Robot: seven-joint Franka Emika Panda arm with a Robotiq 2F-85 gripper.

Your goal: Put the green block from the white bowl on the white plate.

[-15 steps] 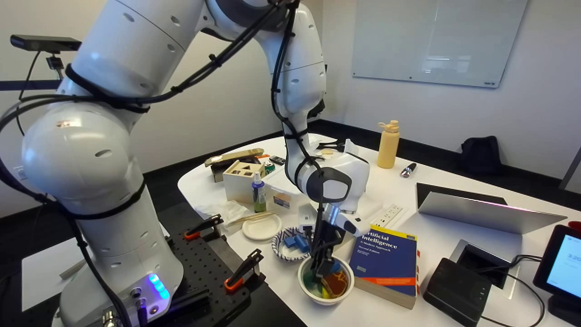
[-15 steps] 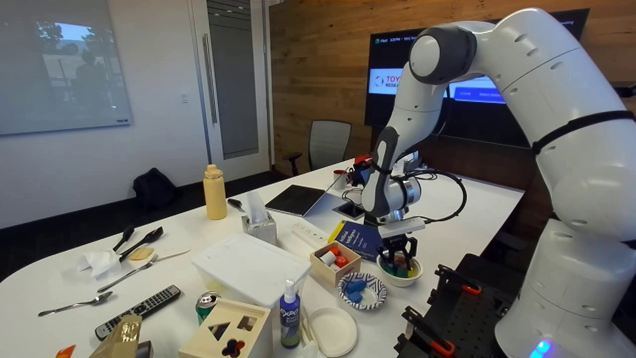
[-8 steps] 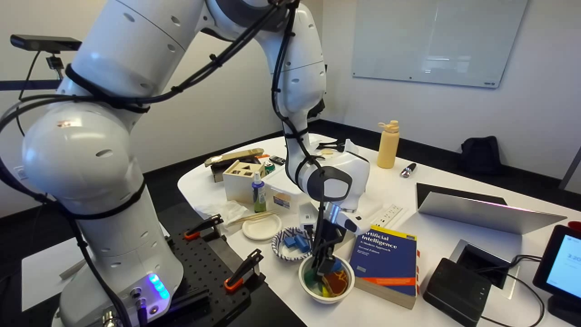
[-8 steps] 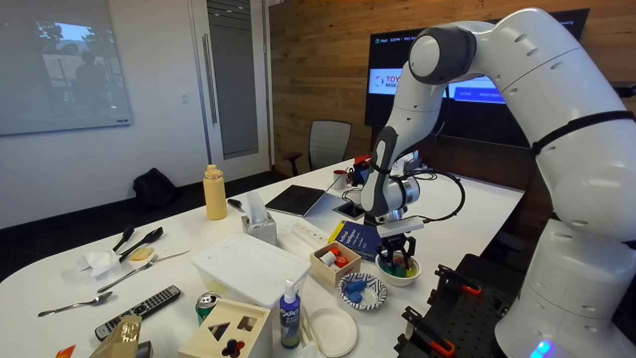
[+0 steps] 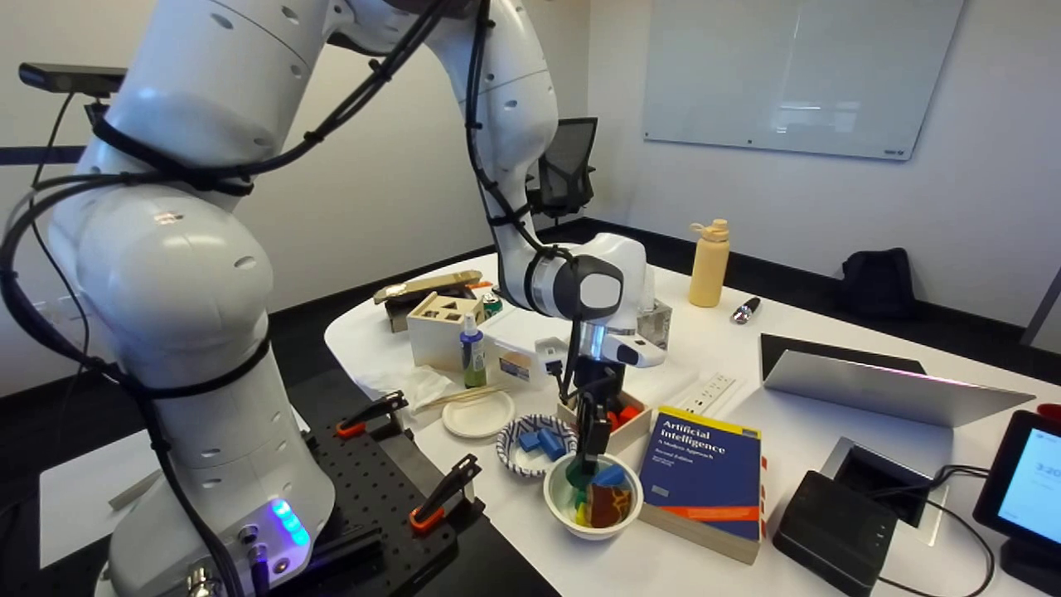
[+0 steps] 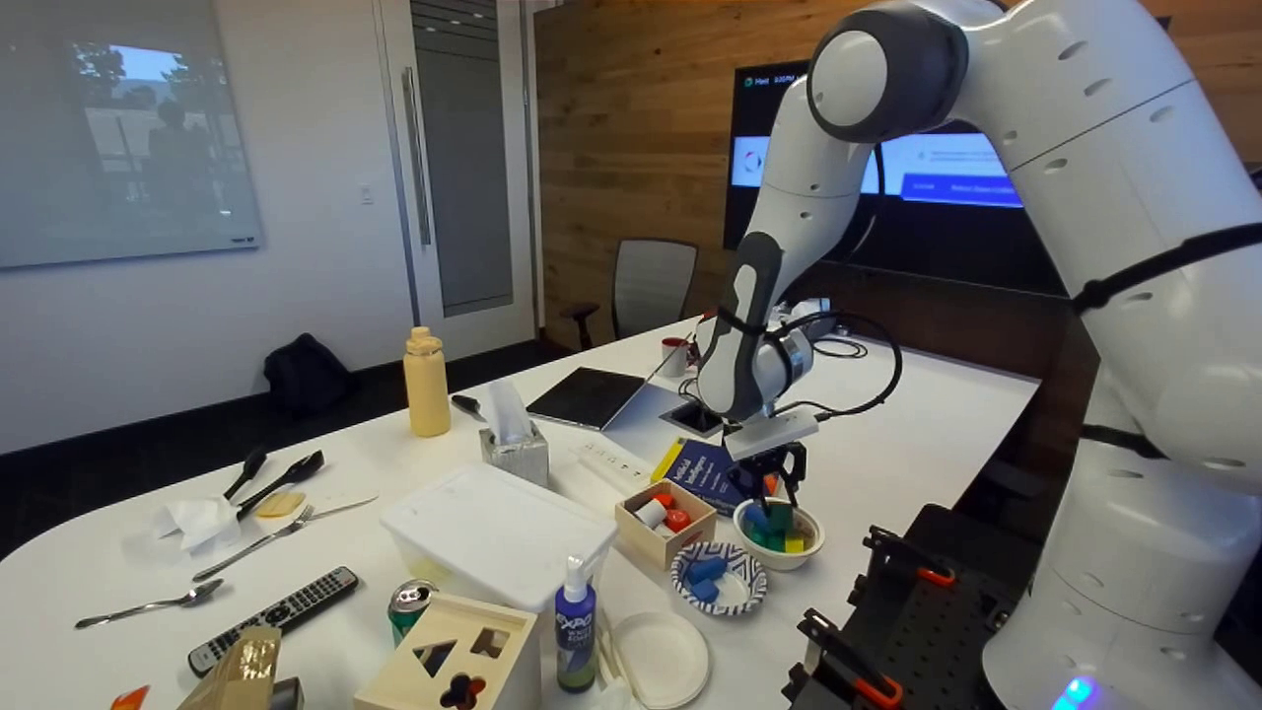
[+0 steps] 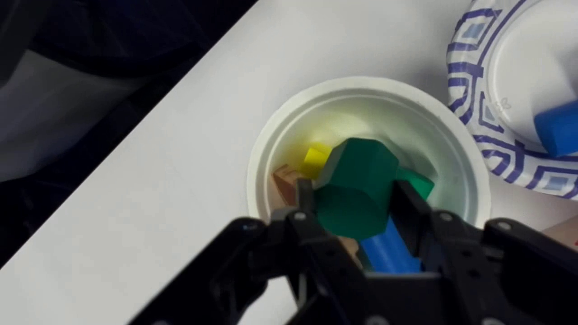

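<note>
Gripper (image 7: 353, 197), jaws part-spread, is lifting the clamped green block (image 7: 359, 185) from the white bowl (image 7: 361, 83); carrying to the blue-and-white patterned plate (image 6: 670, 659), lower center in an exterior view, is likely following.

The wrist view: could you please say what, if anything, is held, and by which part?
The pincer holds a green block by two opposite sides.

Arm (image 6: 813, 187) arches over the edge of the table (image 6: 946, 424) nearest its base (image 6: 1104, 582)
Gripper (image 7: 353, 196) points down just inside that edge, 2 fingers (image 7: 408, 205) clamped short of meeting.
</note>
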